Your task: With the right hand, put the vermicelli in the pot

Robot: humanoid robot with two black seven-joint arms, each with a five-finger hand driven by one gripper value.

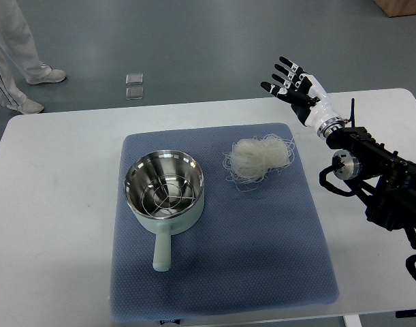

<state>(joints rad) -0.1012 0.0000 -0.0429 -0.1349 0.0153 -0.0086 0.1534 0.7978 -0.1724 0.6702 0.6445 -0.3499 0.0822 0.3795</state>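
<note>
From the top view, a white table (58, 204) is filling most of the picture, standing on a grey, slightly glossy floor (194, 41). One blue-grey mat (262, 259) is lying across the middle of the table, its textured surface reaching close to the near edge. Beyond the far edge, two small clear square pieces (134, 86) are sitting on the floor, one just behind the other. At the upper left a person's legs (10, 54) in light trousers and pale shoes are standing on the floor, well apart from the table. A brown corner of some object (402, 7) is showing at the upper right; what it is cannot be told.

One pot (164, 187) is resting on the left half of the mat, pale green outside and shiny metal inside, with a wire rack lying in its bottom and its handle pointing toward the near edge. One bundle of vermicelli (257, 159) is lying on the mat just to the right of the pot, a loose whitish tangle, apart from the pot's rim.

The right hand (293, 83) is hovering above the far right corner of the table, fingers spread wide and holding nothing, near the vermicelli but not touching it. Its black arm is coming in from the right edge. Only this one arm is showing.
</note>
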